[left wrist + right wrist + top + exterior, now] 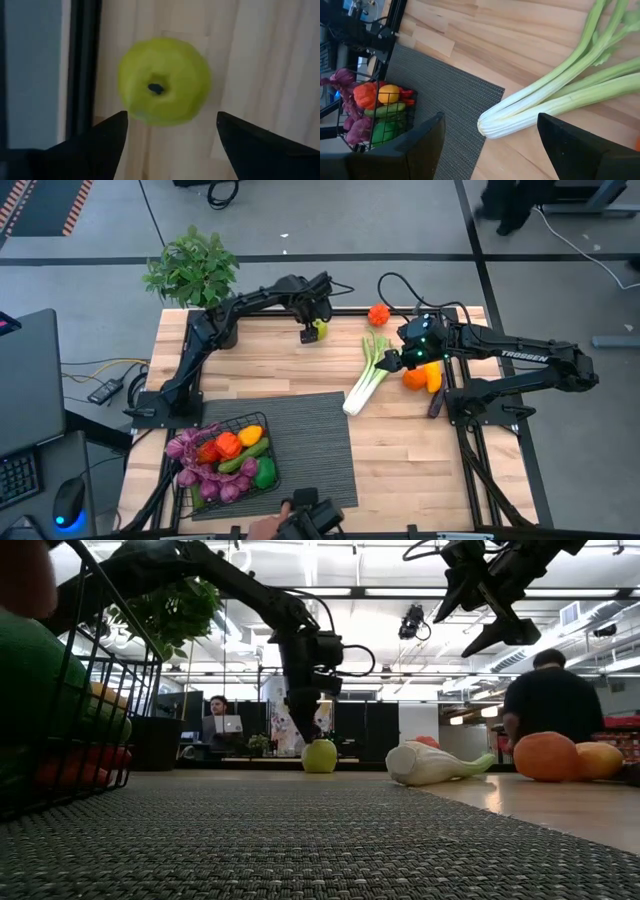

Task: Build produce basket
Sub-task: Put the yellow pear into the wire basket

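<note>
Green, round and slick-looking, the apple (163, 81) sits on the wooden tabletop (300, 370) at the far edge, close to the black frame rail. The left hand (311, 332) hangs right over it with its fingers spread wide, one tip on each side, not gripping it yet. Across the tabletop, the right hand (400, 360) hovers above the leek (555, 97), fingers also wide and empty, with an orange (416, 376) and other pieces just beside it. The basket (262, 418) stands at the near left corner on the ribbed mat (315, 440), already holding purple onions, peppers, a lemon and cucumbers.

I'd worry most about the apple. If the fingers close off-centre on that rounded skin it could squirt out and roll, and the edge is near enough for it to drop off the back. The leek is long and lies at a slant, so a pinch away from its middle may let it tip. The basket is already fairly full, so a careless drop could bounce produce out.
</note>
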Motion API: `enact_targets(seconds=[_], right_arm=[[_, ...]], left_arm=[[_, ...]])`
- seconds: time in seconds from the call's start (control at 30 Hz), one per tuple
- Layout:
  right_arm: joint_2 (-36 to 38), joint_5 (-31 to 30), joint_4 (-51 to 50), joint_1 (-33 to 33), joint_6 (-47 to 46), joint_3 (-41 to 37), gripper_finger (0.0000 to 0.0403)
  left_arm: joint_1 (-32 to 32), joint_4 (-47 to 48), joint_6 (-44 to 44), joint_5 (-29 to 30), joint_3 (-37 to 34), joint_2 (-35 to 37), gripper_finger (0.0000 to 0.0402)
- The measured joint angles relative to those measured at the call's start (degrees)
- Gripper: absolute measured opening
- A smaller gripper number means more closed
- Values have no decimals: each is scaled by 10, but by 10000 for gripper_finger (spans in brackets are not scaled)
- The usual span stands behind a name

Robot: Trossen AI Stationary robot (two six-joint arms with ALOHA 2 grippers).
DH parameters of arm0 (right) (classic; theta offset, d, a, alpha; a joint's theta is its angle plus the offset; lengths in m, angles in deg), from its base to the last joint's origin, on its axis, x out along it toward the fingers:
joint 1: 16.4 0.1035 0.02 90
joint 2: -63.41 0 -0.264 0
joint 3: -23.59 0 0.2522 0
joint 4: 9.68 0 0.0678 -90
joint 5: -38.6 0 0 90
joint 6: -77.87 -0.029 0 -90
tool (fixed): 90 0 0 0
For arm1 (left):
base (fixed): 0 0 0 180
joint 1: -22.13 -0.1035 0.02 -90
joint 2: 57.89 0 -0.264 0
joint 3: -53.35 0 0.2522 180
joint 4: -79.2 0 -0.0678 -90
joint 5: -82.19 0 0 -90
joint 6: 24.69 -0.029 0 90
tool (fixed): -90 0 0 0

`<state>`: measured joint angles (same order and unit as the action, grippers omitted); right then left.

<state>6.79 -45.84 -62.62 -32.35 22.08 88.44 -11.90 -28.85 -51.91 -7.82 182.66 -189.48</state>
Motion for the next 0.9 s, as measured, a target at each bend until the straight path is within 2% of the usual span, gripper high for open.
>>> enact_targets(seconds=[0.13,0.3,0.47,0.9], right_arm=[[0,0,0,0,-1,0,318],[0,0,0,0,-1,0,318],[0,0,0,1,-12,0,318],[0,16,-1,1,-11,0,318]], left_arm=[[-8,7,12,-21,0,1,314],[-15,-1,-17,-42,0,-2,314],[-15,-9,-36,-86,0,-4,314],[8,-48,-19,-87,0,-9,314]])
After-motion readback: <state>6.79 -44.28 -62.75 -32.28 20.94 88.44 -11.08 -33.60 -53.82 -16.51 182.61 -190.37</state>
